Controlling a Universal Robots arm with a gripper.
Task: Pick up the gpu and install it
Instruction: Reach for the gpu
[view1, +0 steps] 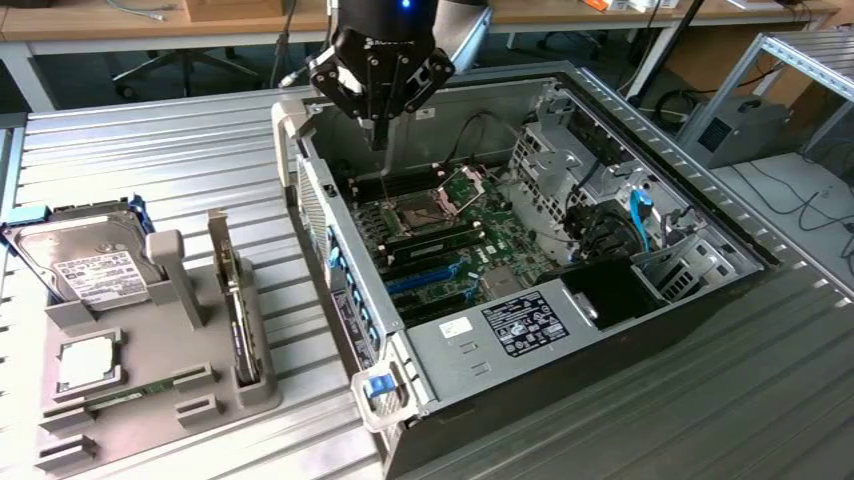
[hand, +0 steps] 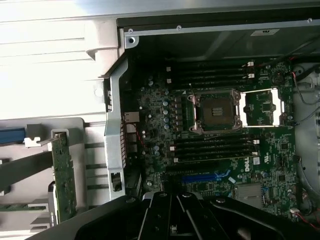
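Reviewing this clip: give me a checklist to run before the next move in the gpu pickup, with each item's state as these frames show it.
1. gpu stands on edge in the grey holder: ok.
2. Nothing lies on or across the gpu's top edge: ok.
3. gripper is lined up over the gpu: not ok. It hangs over the open case, apart from the holder.
4. Case side is off, with the motherboard exposed: ok.
5. Blue slot on the motherboard is unoccupied: ok.
6. Gripper carries nothing: ok.
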